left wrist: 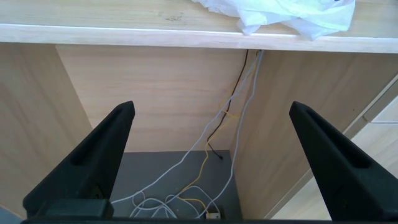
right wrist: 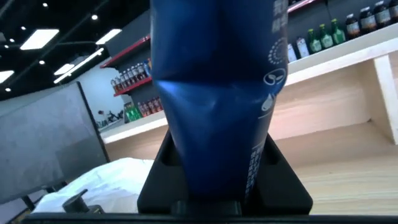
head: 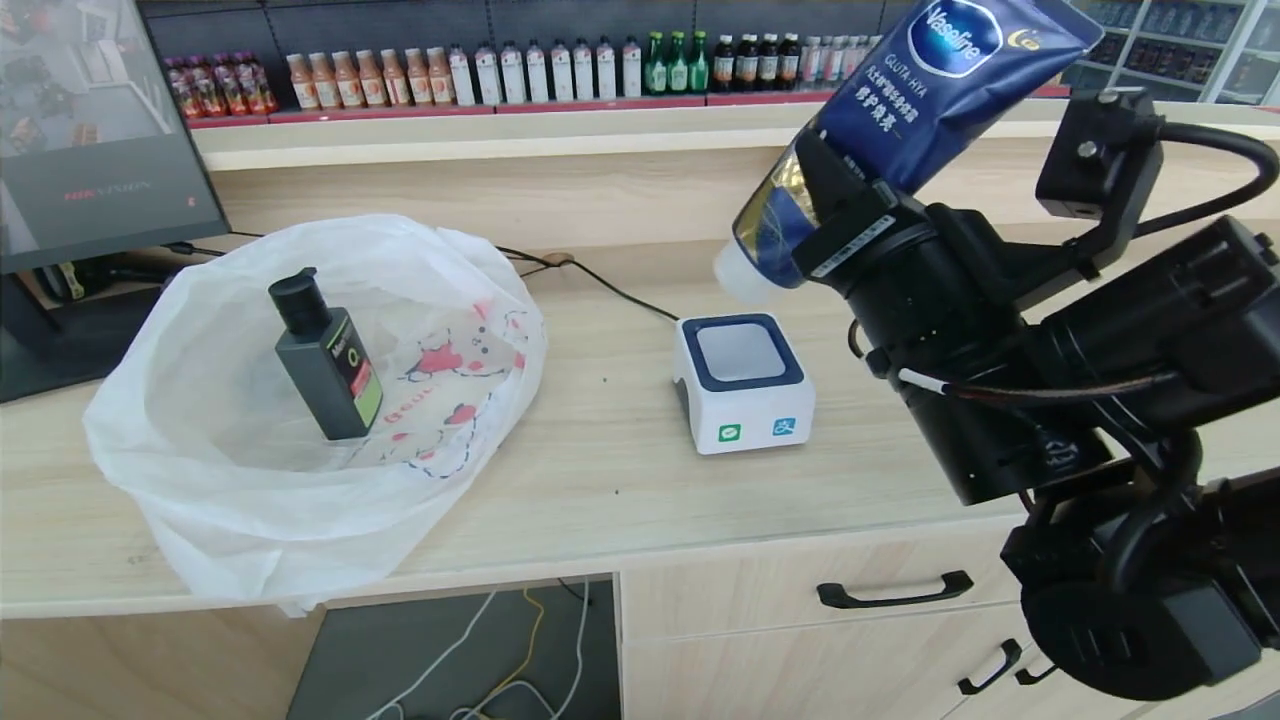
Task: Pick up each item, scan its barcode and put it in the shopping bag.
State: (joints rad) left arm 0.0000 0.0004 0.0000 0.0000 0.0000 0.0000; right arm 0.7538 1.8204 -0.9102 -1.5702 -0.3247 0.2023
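Grippers: two; right gripper (head: 838, 215) clamped on tube (head: 930, 80), left gripper (left wrist: 211, 109) with fingers wide apart, empty, below counter (left wrist: 124, 31) edge
tube: one; dark blue, gold band by white cap, cap pointing toward 7 o'clock; held in the air at 1 o'clock of scanner (head: 742, 385)
scanner: one; white cube, blue-rimmed window up
bag (head: 200, 500): one; white plastic, open, at 9 o'clock of scanner
bottle (head: 325, 360): one; dark, black cap, inside bag

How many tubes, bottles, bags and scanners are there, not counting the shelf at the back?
Tubes: 1, the blue tube in the right claw.
Bottles: 1, the dark bottle inside the shopping bag.
Bags: 1, that shopping bag.
Scanners: 1, the white scanner.
Total: 4.
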